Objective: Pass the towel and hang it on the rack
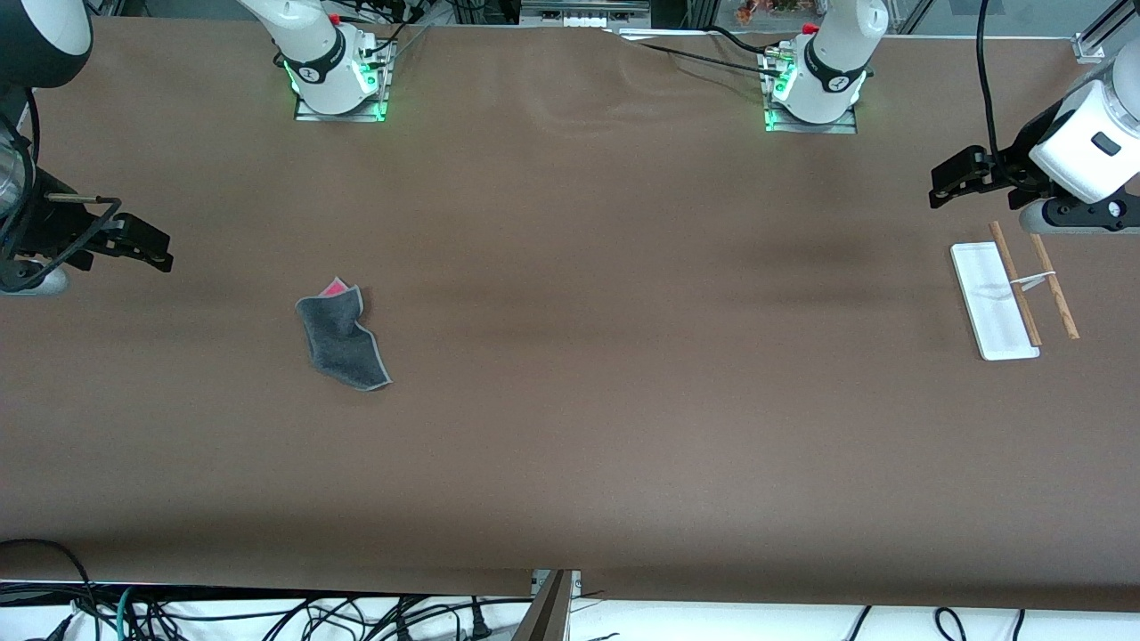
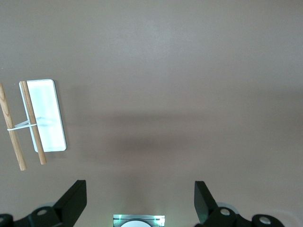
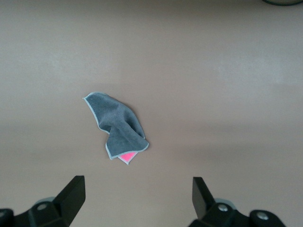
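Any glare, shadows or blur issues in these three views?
Front view: even light, soft dark shadow bands across the table, green glow at both arm bases. Left wrist view: the rack base looks washed out, faint shadow band mid-frame. Right wrist view: the towel sharp, no glare.

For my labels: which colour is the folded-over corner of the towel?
Pink-red, on the small dark grey soft cloth towel; the right wrist view shows it best.

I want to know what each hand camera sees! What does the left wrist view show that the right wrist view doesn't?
Only the left wrist view shows the rack, with its white base and two wooden rods. Only the right wrist view shows the towel, crumpled, with a pink corner peeking out. Both show the bare brown table and their own open gripper, the left gripper and the right gripper, holding nothing.
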`<state>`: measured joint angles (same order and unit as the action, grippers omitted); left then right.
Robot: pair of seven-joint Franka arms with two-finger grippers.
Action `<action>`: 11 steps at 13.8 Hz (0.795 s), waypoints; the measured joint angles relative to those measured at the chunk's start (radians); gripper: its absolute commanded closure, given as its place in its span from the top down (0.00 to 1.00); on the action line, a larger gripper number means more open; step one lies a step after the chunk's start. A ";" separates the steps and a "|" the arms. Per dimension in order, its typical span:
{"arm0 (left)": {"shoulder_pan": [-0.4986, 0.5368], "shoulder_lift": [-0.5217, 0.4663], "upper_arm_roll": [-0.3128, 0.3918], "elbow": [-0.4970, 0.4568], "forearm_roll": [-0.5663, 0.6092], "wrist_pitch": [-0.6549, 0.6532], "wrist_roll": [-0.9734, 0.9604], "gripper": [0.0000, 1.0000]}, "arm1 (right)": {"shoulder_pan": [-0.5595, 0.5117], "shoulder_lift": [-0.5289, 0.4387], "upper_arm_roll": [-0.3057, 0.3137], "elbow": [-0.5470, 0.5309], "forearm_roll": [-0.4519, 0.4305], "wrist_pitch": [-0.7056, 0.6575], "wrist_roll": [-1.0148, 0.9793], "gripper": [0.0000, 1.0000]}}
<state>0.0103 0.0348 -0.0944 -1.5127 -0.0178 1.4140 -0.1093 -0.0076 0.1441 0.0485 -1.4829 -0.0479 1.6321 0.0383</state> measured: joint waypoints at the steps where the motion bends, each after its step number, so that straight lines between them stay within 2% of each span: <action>1: 0.000 0.000 0.000 0.000 0.000 0.000 0.000 1.00 | 0.000 0.000 0.000 0.000 0.000 0.000 0.000 1.00; 11: 0.003 0.000 0.000 -0.003 0.000 0.000 0.000 1.00 | 0.006 0.021 0.001 -0.006 0.000 0.013 0.001 1.00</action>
<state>0.0131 0.0349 -0.0943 -1.5153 -0.0178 1.4140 -0.1093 -0.0018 0.1648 0.0499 -1.4886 -0.0478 1.6449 0.0392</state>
